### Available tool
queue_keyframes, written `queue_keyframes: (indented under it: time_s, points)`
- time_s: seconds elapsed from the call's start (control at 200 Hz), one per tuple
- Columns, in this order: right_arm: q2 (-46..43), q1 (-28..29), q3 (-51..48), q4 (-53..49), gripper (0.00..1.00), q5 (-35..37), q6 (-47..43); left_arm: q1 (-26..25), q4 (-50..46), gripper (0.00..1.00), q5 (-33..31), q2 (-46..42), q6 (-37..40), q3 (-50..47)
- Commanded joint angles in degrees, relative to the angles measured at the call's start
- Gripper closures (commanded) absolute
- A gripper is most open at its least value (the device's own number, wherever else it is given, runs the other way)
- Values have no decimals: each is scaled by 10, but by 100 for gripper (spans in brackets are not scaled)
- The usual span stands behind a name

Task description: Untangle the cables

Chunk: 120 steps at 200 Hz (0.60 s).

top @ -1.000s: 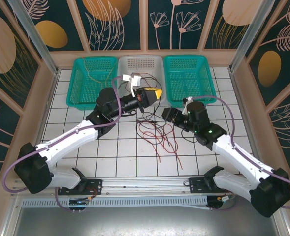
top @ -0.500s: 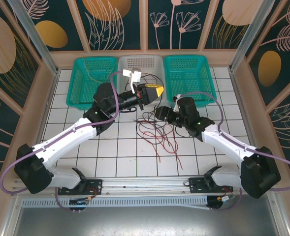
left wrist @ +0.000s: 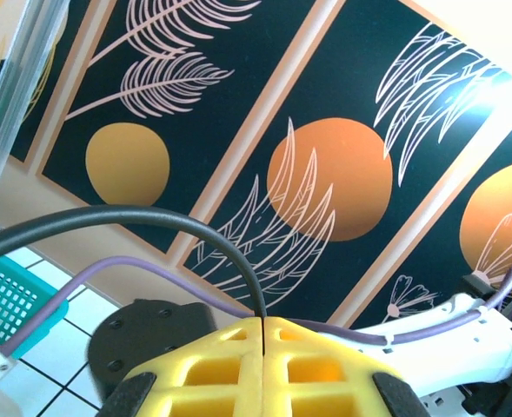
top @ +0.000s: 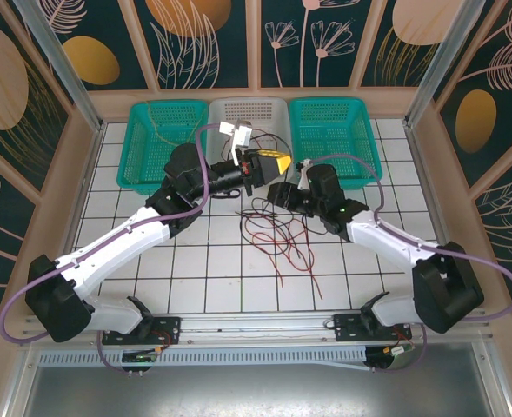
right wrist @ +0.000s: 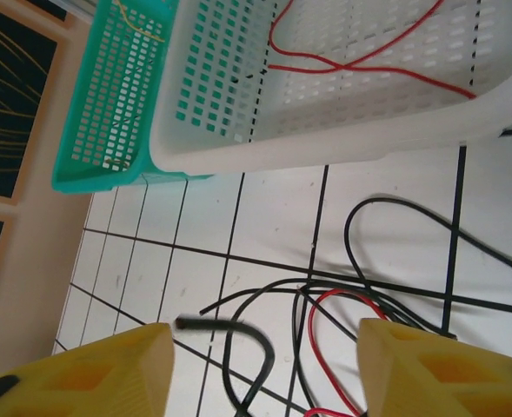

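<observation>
At the centre of the top view, a loose tangle of red and black cables [top: 277, 236] is seen lying on the tiled table [top: 195, 278], just below both grippers. One black cable [left wrist: 151, 214] is pinched between the clenched yellow fingers of the left gripper [top: 273, 162], which is held up near the white middle basket [right wrist: 342, 143], so the step in hand is judged to be the drawing of that strand out of the knot. The right gripper [right wrist: 269, 356] is held released over the tangle, a black cable end [right wrist: 229, 328] lying untouched between its spread fingers. A closing on that strand, low and clear of the red loops, is judged to be called for next, so that the strands can be pulled apart. Along the top of the view, a tan wire [right wrist: 141, 24] is seen in the left teal basket [top: 134, 165], a red cable [right wrist: 351, 65] in the white one, and no cable can be made out in the right teal basket [top: 334, 135].
</observation>
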Motion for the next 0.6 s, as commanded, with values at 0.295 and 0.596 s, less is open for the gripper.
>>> queue_keyframes:
  time_s: [0.295,0.596]
  points:
    - [45,-15,28,48,95,8,17,3,-35,100,2,-31,32,39]
    - [-1,-73,-78,139,100,-40,124,22,-56,100,-226,-162,87,4]
